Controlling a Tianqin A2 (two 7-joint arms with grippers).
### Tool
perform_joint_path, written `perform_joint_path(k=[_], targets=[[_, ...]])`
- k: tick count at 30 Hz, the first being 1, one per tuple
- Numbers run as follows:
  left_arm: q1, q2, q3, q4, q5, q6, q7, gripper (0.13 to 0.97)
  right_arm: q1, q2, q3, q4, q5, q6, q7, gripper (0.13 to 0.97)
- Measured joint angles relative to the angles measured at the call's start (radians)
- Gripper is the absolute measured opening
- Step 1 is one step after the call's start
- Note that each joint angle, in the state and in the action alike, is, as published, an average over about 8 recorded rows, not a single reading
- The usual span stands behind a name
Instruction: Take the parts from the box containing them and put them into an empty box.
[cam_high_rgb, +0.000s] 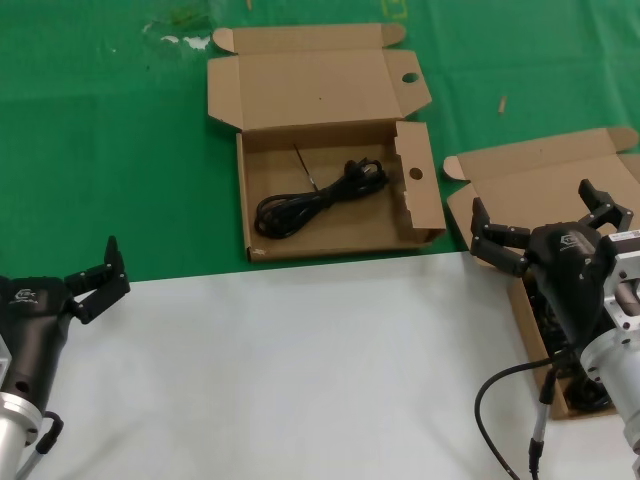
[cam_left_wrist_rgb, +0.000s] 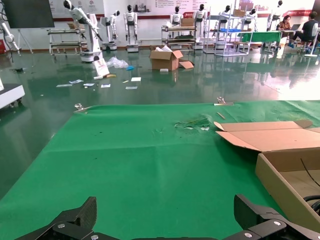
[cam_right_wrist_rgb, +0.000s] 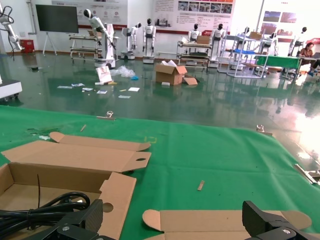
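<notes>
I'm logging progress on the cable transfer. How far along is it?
One cable bundle already lies in the holed box. Nothing is in hand: the right gripper hovers open over the plain-lidded box, where more cables remain. The left gripper waits open.

A green mat (cam_high_rgb: 110, 150) covers the upper part of the head view, with a white tabletop (cam_high_rgb: 280, 370) filling the lower part. White scuff marks (cam_high_rgb: 180, 40) sit near the mat's upper left edge. A small wooden stick (cam_high_rgb: 502, 103) lies on the green at upper right. In the right wrist view, an open cardboard carton (cam_right_wrist_rgb: 170, 74) stands on the glossy floor (cam_right_wrist_rgb: 225, 105), upper centre, with scattered papers (cam_right_wrist_rgb: 100, 90) to its left.
</notes>
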Motion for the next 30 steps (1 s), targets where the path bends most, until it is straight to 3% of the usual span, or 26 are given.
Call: perform_joint_path(k=[30], targets=[[0.000, 0.000, 0.000, 0.000, 0.000, 0.000, 0.000, 0.966, 0.000, 0.000, 0.000, 0.000, 0.000, 0.000, 0.000, 0.966]])
